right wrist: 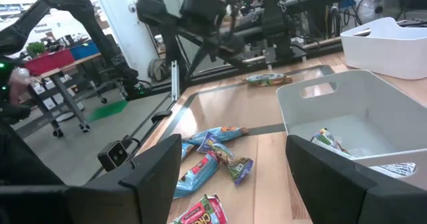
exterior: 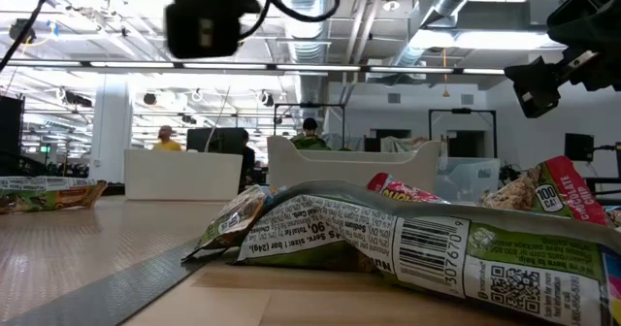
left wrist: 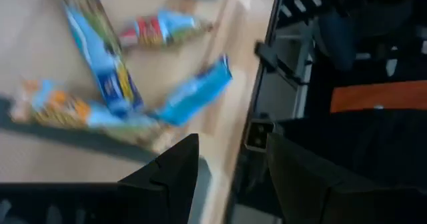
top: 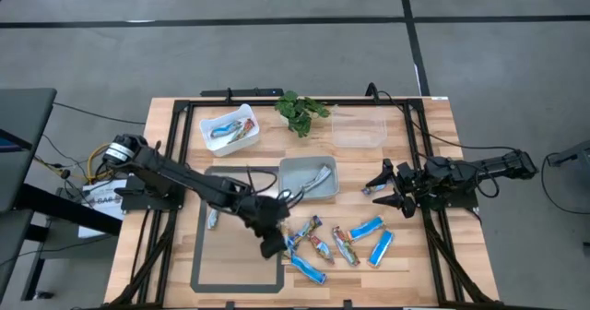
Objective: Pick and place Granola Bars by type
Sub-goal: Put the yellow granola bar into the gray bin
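Several granola bars lie flat on the table's near middle: blue ones [top: 366, 227] [top: 381, 248] [top: 307, 268] and red-brown multicoloured ones [top: 320, 246] [top: 346, 245]. A silver bar [top: 212, 218] lies apart at the left. My left gripper [top: 272, 241] hovers open and empty just left of the cluster; its wrist view [left wrist: 230, 177] shows the bars [left wrist: 107, 77] beyond its fingers. My right gripper [top: 380, 190] is open and empty, right of the grey bin [top: 309, 176]; in its wrist view [right wrist: 233, 177] the bin [right wrist: 333, 104] holds silver bars [right wrist: 327, 141].
A white bin [top: 230, 128] with blue bars stands at the far left. A clear bin [top: 358, 130] stands at the far right, with a green plant sprig [top: 300, 112] between them. A grey tape rectangle [top: 198, 255] marks the near left. Black frame rails [top: 433, 245] run along the table's sides.
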Robot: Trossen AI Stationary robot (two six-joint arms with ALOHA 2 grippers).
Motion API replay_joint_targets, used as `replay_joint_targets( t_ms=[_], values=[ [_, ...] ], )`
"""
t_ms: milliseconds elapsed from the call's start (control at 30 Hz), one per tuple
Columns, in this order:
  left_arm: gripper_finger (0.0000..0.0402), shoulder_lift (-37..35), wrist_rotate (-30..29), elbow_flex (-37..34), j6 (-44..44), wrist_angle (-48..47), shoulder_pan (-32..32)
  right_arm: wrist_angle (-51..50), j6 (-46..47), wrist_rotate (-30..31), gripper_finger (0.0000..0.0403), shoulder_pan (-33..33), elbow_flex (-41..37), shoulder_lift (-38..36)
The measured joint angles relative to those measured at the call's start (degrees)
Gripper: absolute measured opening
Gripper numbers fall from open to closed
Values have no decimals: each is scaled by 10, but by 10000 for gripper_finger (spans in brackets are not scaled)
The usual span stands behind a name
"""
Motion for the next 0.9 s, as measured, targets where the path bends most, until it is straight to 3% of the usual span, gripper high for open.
replay_joint_targets(
  t_ms=[300, 567, 900],
  values=[
    [169, 0, -23, 0, -87, -101, -22, 0, 0, 0, 265, 0, 0, 0],
    [169, -6, -46, 0, -184, -287, -22, 0, 0, 0, 265, 0, 0, 0],
    [169, -90, -115, 0, -278, -491, -22, 1, 0, 0, 265, 0, 0, 0]
  ],
)
